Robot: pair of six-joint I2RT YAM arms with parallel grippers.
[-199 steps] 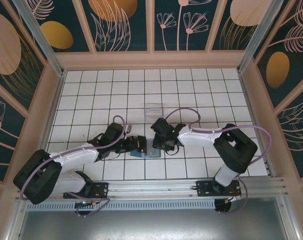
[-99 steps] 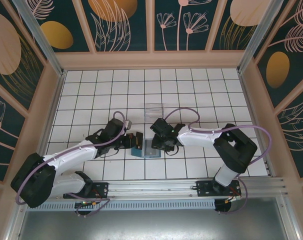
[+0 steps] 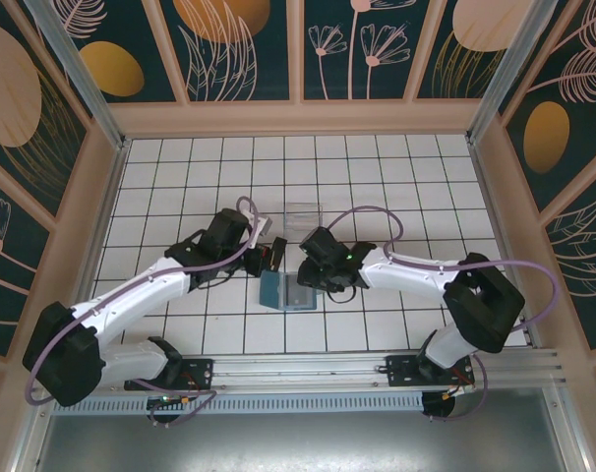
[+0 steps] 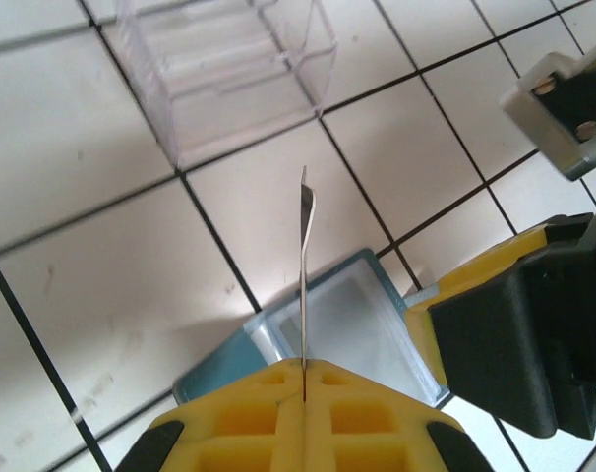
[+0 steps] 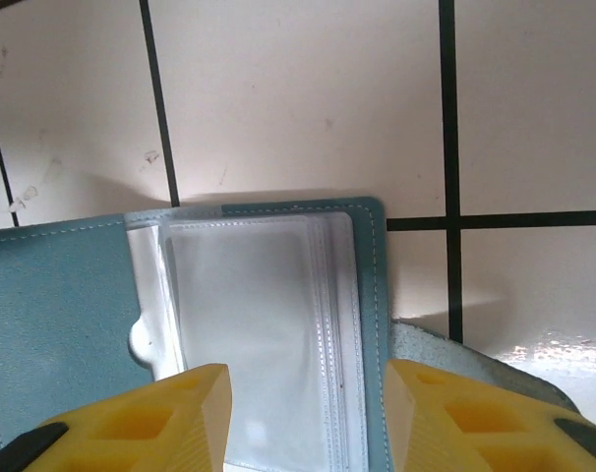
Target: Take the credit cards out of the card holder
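Observation:
The teal card holder point(image 3: 281, 292) lies open on the tiled floor, its clear sleeves point(image 5: 264, 324) facing up. My left gripper point(image 3: 271, 255) is shut on one thin credit card point(image 4: 304, 265), seen edge-on, held above the floor just beyond the holder point(image 4: 349, 320). In the left wrist view the card stands straight out from the yellow fingers point(image 4: 239, 413). My right gripper point(image 5: 303, 413) is open, low over the holder's far right part, a finger point(image 5: 150, 423) on each side of the sleeve panel. Other cards are hidden or too faint to tell.
A clear plastic box point(image 3: 301, 216) stands one tile beyond the holder, also in the left wrist view point(image 4: 229, 59). The right gripper's body point(image 4: 505, 339) sits close to the right of the held card. White tiled floor, walled on three sides.
My left gripper has risen off the card holder and moved away towards the clear box, carrying the card. The right arm has stretched slightly but stays over the holder.

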